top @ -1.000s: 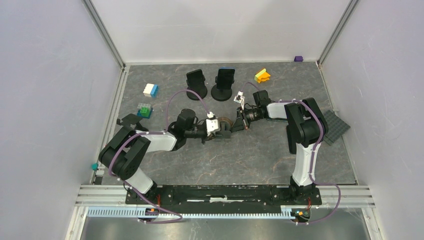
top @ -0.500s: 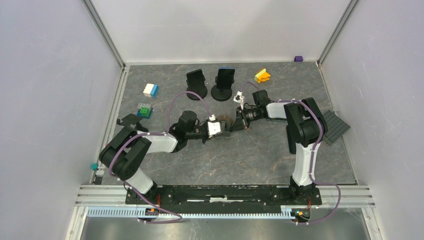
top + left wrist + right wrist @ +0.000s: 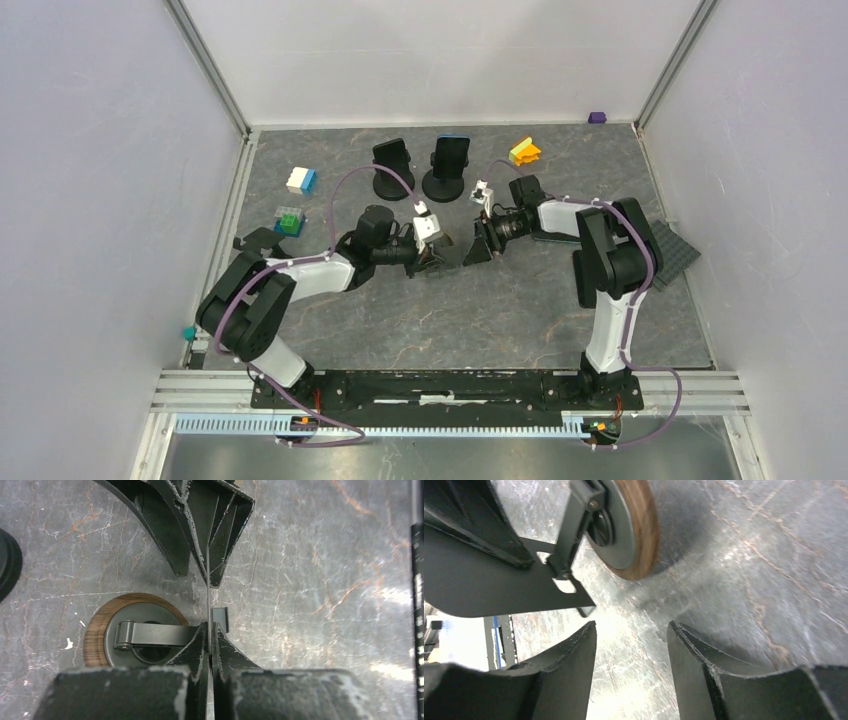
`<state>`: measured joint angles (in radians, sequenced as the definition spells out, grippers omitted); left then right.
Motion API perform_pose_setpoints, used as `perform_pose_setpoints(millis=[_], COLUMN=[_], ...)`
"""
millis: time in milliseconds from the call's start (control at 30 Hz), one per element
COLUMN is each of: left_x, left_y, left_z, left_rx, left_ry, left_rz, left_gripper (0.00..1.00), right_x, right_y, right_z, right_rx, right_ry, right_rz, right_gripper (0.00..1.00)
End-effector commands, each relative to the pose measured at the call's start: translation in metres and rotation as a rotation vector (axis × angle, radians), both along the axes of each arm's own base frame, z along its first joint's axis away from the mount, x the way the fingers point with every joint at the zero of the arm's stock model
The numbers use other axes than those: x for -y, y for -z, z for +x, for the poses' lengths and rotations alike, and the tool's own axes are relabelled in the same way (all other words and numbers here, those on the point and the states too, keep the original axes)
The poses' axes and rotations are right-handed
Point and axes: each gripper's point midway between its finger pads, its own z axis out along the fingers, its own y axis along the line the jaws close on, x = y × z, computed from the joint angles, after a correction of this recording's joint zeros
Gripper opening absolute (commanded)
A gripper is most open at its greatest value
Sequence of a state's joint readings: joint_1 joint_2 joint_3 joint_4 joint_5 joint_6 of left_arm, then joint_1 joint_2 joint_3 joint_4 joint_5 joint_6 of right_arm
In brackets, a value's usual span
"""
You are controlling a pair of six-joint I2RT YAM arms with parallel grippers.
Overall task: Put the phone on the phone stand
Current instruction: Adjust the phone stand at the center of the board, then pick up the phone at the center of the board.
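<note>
The phone stand (image 3: 131, 636) has a wood-rimmed round base, a dark metal arm and a thin plate (image 3: 499, 592). My left gripper (image 3: 209, 626) is shut on that plate, seen edge-on between its fingers. In the top view this gripper (image 3: 432, 256) is at mid-table. My right gripper (image 3: 631, 627) faces it, open, with nothing between its fingers and the plate's corner just beyond its tips. From above, the right gripper (image 3: 477, 243) is close to the right of the left one. Two dark phones lean on black round stands at the back, one (image 3: 392, 155) plain and one (image 3: 452, 150) blue-edged.
Toy bricks lie around: white-blue (image 3: 301, 180), green (image 3: 289, 221), yellow-orange (image 3: 523, 151). A small white piece (image 3: 482, 190) is part of the right gripper. A grey studded plate (image 3: 672, 255) lies at the right wall. A flat dark thing (image 3: 548, 237) shows under my right forearm.
My right gripper has opened and let go of the stand's plate. My left gripper, still shut on the plate, has shifted a little to the left and back.
</note>
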<state>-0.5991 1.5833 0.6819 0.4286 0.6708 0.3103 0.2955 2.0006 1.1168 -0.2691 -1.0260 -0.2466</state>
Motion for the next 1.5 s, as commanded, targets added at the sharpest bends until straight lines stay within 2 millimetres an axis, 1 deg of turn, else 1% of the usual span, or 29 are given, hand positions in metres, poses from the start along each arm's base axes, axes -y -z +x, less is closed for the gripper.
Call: perform_pose_setpoints(millis=[0,133,200,267,300,467,533,600,633,700,800,833,900,1000,1033,1067,1167,1300,1467], left_x=[0.013,0.015,0.016,0.017,0.017,0.016,0.016,0.015,0.014,0.011,0.007,0.006,0.003,0.000,-0.002,-0.003,-0.008,-0.017,-0.027], left_y=[-0.036,-0.038,-0.041,-0.038,-0.033,-0.013,-0.008,-0.004,-0.002,0.000,-0.001,-0.002,-0.004,-0.010,-0.012,-0.016,-0.024,-0.039,-0.060], left_z=[0.005,0.007,0.006,0.005,0.005,0.005,0.006,0.008,0.010,0.015,0.019,0.020,0.021,0.024,0.025,0.027,0.030,0.036,0.038], left_rx=[-0.136,-0.244,-0.316,-0.355,-0.369,-0.403,-0.414,-0.427,-0.433,-0.441,-0.428,-0.422,-0.399,-0.348,-0.329,-0.309,-0.255,-0.175,-0.085], left_ry=[-0.024,-0.019,-0.009,0.001,0.005,-0.001,-0.008,-0.020,-0.028,-0.051,-0.065,-0.070,-0.078,-0.090,-0.095,-0.103,-0.123,-0.163,-0.201], left_rz=[-0.101,-0.145,-0.189,-0.215,-0.215,-0.192,-0.184,-0.178,-0.175,-0.172,-0.174,-0.172,-0.161,-0.143,-0.139,-0.134,-0.120,-0.103,-0.088], left_gripper=[0.02,0.02,0.02,0.02,0.02,0.02,0.07,0.17,0.21,0.30,0.39,0.41,0.47,0.56,0.60,0.62,0.68,0.80,0.89], right_x=[0.037,0.053,0.065,0.077,0.083,0.110,0.120,0.134,0.142,0.159,0.185,0.191,0.202,0.212,0.216,0.221,0.240,0.271,0.292], right_y=[0.021,0.006,-0.003,-0.015,-0.022,-0.044,-0.050,-0.052,-0.053,-0.055,-0.057,-0.056,-0.056,-0.055,-0.056,-0.056,-0.052,-0.046,-0.033], right_z=[0.013,0.019,0.023,0.027,0.030,0.037,0.039,0.044,0.047,0.053,0.059,0.059,0.056,0.043,0.038,0.034,0.019,0.000,-0.022], right_rx=[0.060,0.122,0.165,0.216,0.245,0.363,0.391,0.423,0.444,0.483,0.528,0.536,0.543,0.527,0.522,0.512,0.487,0.438,0.367], right_ry=[0.053,0.058,0.068,0.086,0.096,0.124,0.129,0.144,0.150,0.155,0.161,0.159,0.163,0.196,0.220,0.257,0.371,0.523,0.645], right_rz=[-0.194,-0.217,-0.235,-0.252,-0.264,-0.365,-0.404,-0.468,-0.505,-0.580,-0.671,-0.698,-0.749,-0.776,-0.790,-0.809,-0.867,-0.934,-0.975], right_gripper=[0.62,0.64,0.65,0.66,0.68,0.72,0.74,0.76,0.80,0.84,0.86,0.89,0.91,0.92,0.97,0.98,0.98,0.98,0.98])
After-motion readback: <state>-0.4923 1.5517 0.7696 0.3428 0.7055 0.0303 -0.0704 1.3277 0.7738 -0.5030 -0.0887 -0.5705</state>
